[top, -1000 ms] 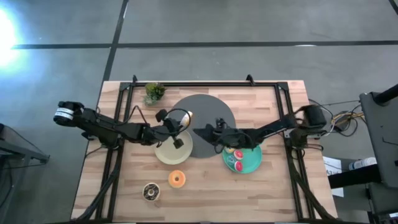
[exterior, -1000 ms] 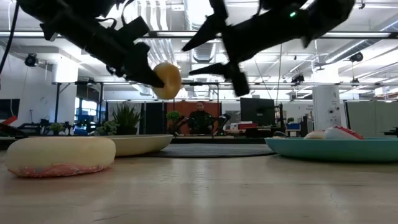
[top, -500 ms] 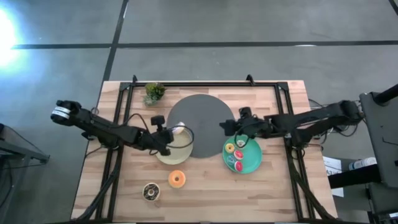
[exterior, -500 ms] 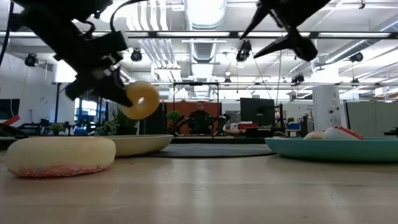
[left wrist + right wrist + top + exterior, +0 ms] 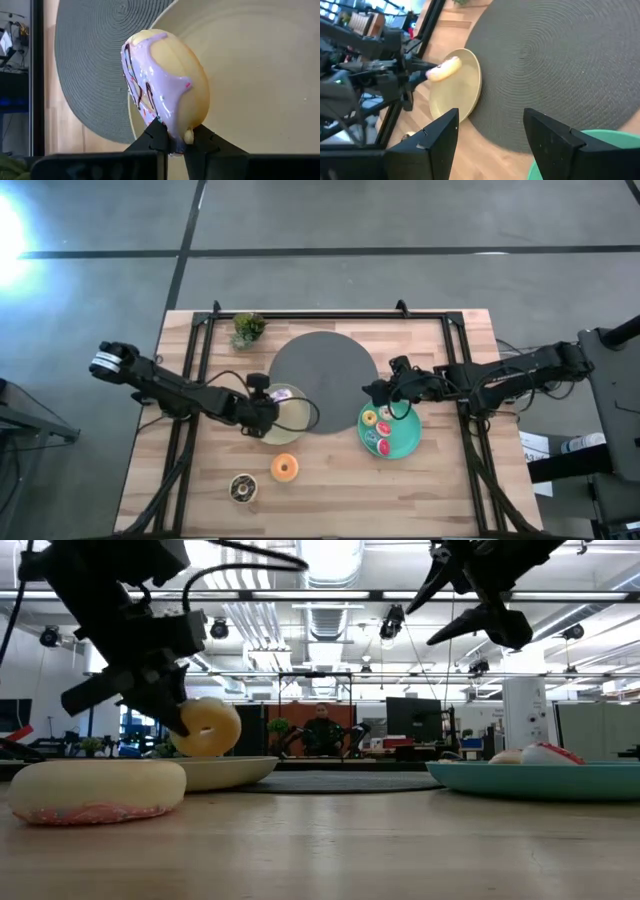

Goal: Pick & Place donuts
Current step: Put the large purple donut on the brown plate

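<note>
The left hand [image 5: 172, 142] is pinched shut on a donut [image 5: 162, 87] with pale purple frosting, holding it on edge just above the cream plate [image 5: 296, 420], which has nothing lying in it. The right hand [image 5: 378, 392] hangs with its fingers half open and nothing between them, over the gap between the grey mat [image 5: 320, 365] and the teal plate [image 5: 405, 442]. That plate holds five donuts [image 5: 380, 430] (one yellow, red among the rest). Two more lie loose on the desk [image 5: 440, 490]: an orange one [image 5: 285, 468] and a dark brown one [image 5: 243, 487], near the front edge
</note>
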Robot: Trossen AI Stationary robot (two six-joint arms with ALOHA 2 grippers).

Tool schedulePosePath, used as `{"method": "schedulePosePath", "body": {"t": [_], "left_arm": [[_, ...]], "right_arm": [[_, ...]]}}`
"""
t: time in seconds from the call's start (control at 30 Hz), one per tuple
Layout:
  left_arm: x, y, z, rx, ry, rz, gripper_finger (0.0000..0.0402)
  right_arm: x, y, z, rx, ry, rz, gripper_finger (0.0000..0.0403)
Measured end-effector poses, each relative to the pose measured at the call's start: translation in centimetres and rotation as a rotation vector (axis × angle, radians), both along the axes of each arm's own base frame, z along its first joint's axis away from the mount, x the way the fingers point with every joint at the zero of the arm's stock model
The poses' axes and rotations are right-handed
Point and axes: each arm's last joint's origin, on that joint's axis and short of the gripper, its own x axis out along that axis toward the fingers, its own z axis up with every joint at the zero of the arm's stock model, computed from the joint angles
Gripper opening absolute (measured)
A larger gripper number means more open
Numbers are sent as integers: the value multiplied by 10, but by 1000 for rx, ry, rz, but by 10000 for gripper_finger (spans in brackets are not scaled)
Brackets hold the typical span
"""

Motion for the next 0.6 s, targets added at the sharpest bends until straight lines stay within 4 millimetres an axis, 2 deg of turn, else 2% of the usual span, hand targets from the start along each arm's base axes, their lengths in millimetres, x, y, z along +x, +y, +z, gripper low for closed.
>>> {"method": "schedulePosePath", "body": {"t": [0.23, 0.33, 0.43, 0.6], "left_arm": [[13, 4, -24, -49, 151, 56, 75], [16, 1, -24, -59, 259, 80, 104], [21, -4, -9, -44, 303, 95, 126], [31, -9, 31, -134, 179, 81, 140]], "right_arm": [[1, 0, 1, -43, -6, 47, 215], [1, 1, 1, -36, -1, 76, 214], [1, 1, 1, -39, 1, 91, 215], [2, 0, 1, -50, 1, 92, 215]]}}
